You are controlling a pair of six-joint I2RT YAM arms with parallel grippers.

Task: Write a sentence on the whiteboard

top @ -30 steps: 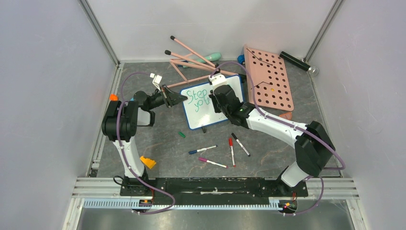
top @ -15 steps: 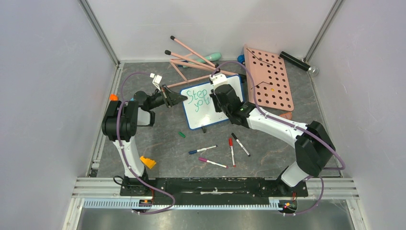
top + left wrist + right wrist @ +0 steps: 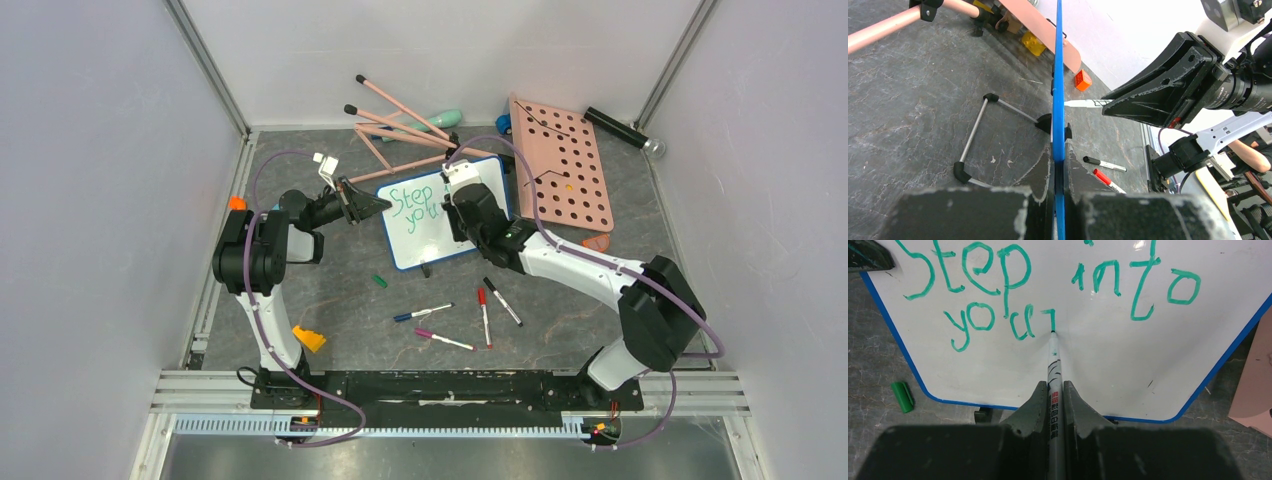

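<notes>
While the whiteboard (image 3: pixel 415 245) stands at a slant on the grey bench (image 3: pixel 330 290), near its middle and just beside the pink board with round holes (image 3: pixel 565 165), the writing step is in hand, and I judge it a little past halfway. The left fingers (image 3: pixel 1040 180) are fully closed on the blue frame at the board's left edge and steady it. The right fingers (image 3: pixel 1033 405) are closed almost all the way on a green marker (image 3: pixel 1054 370), and its tip touches the white surface at the foot of the last stroke of the second line. The sentence (image 3: pixel 1005 285) reads "Step into" on the first line, and below it "you" with a stroke that looks like an unfinished "r". I think the next move calls for finishing this letter, then lifting the tip and bringing it down and to the left for more words, with light pressure so that the board does not slip. The board is white and glossy with rounded corners, and its lower part is bare. A green cap (image 3: pixel 902 396) lies on the bench near its lower left edge.
</notes>
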